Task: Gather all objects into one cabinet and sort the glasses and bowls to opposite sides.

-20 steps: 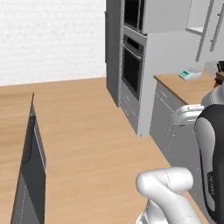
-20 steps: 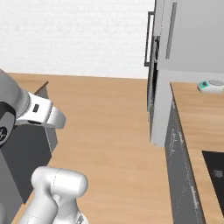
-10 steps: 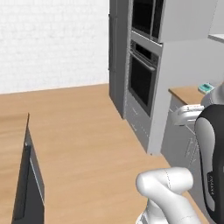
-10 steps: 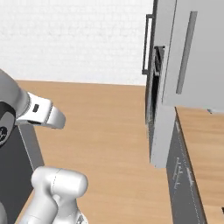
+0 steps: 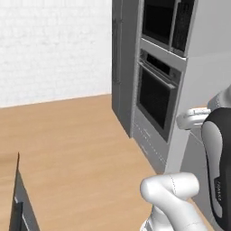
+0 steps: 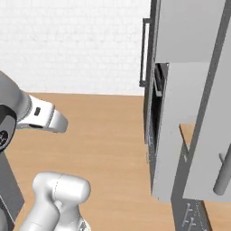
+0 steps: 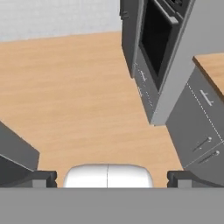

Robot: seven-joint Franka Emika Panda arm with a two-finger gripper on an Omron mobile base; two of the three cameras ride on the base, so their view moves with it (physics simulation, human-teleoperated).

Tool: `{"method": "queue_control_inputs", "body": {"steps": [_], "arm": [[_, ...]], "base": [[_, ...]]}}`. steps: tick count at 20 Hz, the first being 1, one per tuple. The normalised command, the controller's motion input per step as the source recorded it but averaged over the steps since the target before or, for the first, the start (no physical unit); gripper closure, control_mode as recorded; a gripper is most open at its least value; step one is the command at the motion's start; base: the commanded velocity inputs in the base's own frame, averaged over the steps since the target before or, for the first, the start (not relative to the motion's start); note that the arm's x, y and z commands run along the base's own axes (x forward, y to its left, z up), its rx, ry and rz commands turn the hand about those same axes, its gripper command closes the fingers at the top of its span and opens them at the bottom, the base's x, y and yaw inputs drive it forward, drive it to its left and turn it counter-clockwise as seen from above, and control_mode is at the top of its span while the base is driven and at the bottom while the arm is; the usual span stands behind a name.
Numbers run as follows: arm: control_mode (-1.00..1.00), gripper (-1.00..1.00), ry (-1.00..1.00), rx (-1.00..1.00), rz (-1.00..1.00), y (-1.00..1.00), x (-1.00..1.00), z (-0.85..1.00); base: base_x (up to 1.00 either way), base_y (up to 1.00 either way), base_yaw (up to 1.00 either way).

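Observation:
My gripper (image 7: 111, 177) is open, its two dark fingertips (image 7: 43, 177) standing wide apart with nothing between them. It points down over bare wooden floor (image 7: 78, 96) in front of a tall grey oven unit. The glasses and the bowls are out of view. A flat grey door with a long metal bar handle (image 6: 222, 175) hangs close at the right edge of the right base view; I cannot tell whether it belongs to the cabinet.
A tall grey unit with built-in ovens (image 5: 155, 97) stands ahead on the right. Beside it is a wood-topped counter with grey drawer fronts (image 7: 199, 127). A dark counter edge (image 5: 18, 203) sits at the lower left. A white brick wall (image 5: 54, 45) closes the back.
The whole picture has shifted, so the base has moved. The oven unit now looms larger and nearer, and the counter top has slid off to the right. The gripper stays open.

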Motion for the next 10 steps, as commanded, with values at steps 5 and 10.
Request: {"method": "queue_control_inputs", "body": {"steps": [5,10], "arm": [[1.0,-1.0,0.0,0.0,0.0,0.0,0.0,0.0],[1.0,-1.0,0.0,0.0,0.0,0.0,0.0,0.0]], "base": [[0.82,0.12,-0.61],[0.52,0.14,-0.75]]}}
